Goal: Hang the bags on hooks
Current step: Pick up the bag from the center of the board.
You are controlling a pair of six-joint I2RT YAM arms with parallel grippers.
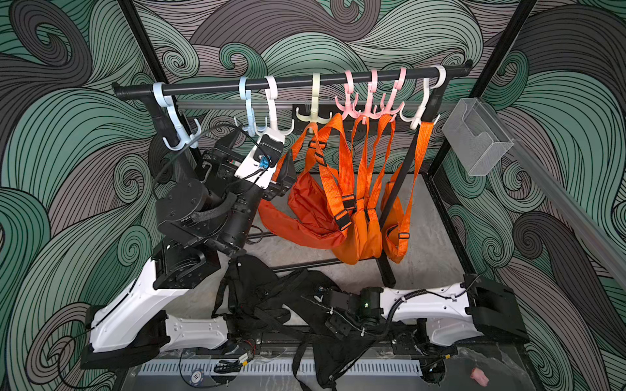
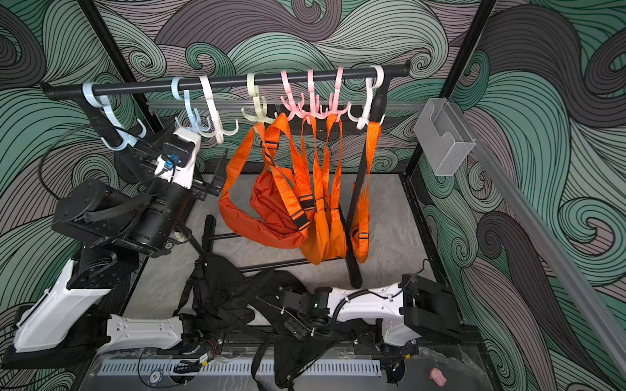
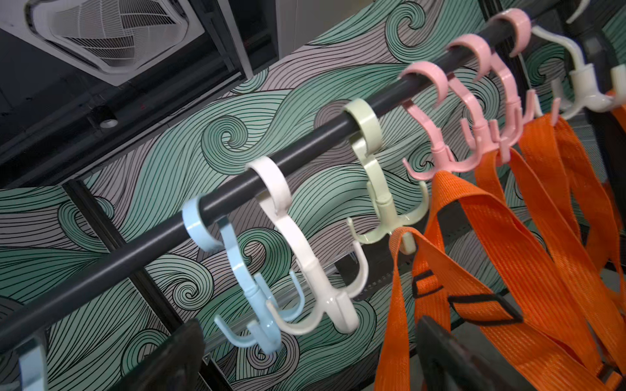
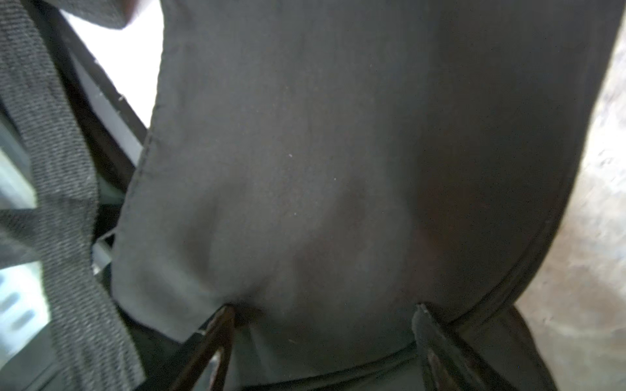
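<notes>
We see a black bag lying in a soft heap at the front edge of the bench, near the middle, and some of its black cloth and straps droop over that edge. Our right hand is low down on it. Its two fingers are spread wide apart and their tips press into the black cloth, but they are not pinching it. A grey woven strap lies just beside the cloth. Our left hand is high up by the black rail at the back of the bench. It is wide open, just under a blue hook and a white hook that hang side by side. Next along the rail come a green hook and three pink hooks. Orange bags hang from these by their long orange straps, close beside our left hand.
</notes>
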